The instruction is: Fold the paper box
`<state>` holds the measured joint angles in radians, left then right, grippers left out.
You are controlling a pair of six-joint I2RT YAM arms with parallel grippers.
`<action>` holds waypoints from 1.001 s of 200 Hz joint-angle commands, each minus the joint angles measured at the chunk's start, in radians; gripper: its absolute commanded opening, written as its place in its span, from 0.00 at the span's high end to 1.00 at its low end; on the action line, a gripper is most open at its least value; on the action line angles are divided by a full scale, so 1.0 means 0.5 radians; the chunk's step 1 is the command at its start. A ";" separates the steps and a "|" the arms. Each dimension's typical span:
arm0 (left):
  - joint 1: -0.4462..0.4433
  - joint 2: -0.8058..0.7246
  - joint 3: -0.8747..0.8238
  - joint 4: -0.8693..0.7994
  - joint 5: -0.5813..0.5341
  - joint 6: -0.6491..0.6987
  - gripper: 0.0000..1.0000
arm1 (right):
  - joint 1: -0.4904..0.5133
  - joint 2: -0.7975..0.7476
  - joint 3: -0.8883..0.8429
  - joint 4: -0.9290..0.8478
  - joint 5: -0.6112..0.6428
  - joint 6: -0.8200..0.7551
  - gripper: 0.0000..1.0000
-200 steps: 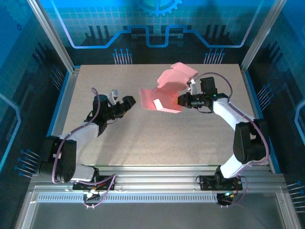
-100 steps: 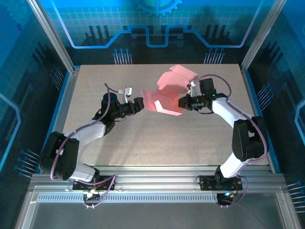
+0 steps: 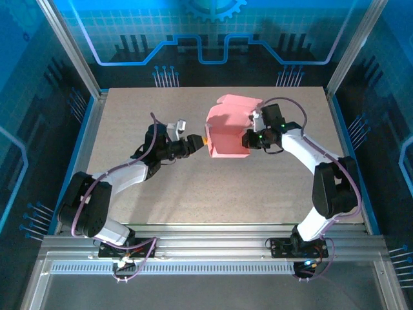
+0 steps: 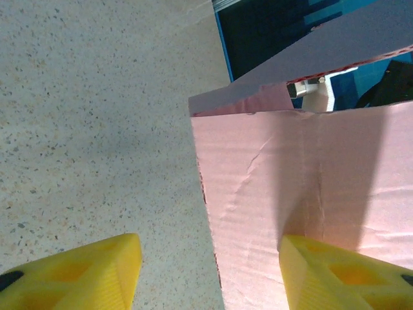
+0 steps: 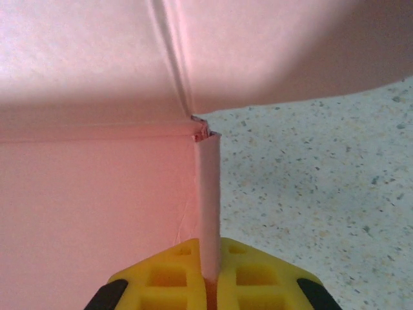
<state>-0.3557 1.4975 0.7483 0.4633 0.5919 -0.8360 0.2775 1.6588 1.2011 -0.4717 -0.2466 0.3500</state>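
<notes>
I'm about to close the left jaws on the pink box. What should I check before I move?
1. Flap of the paper box pinched in the right jaws: ok.
2. Box edge between the left jaws: ok.
3. Left jaws gripping the panel: not ok. They are open, with one finger over the table.
4. Other finger touching the panel: cannot tell.
5. Panel smooth: not ok, it is wrinkled.
6. Box folded shut: not ok, flaps are unfolded.

The paper box (image 3: 227, 132) is coloured pale pink throughout. The table (image 3: 193, 187) is speckled beige-grey with dark flecks. The fingers (image 4: 84, 274) are moulded in bright yellow. The back wall (image 3: 206, 39) is patterned with blue circuit lines.
</notes>
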 commanded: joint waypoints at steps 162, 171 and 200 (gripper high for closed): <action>-0.122 0.309 0.172 -0.079 -0.108 -0.052 0.59 | 0.211 0.116 0.112 -0.143 0.486 0.031 1.00; -0.131 0.323 0.184 -0.098 -0.121 -0.051 0.60 | 0.217 0.122 0.105 -0.136 0.501 0.061 1.00; -0.145 0.363 0.221 -0.182 -0.170 -0.041 0.62 | 0.249 0.132 0.071 -0.094 0.539 0.143 1.00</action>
<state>-0.4110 1.6566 0.8242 0.4091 0.5327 -0.8585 0.3698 1.7119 1.2308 -0.5419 0.0174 0.3637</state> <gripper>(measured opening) 0.390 0.082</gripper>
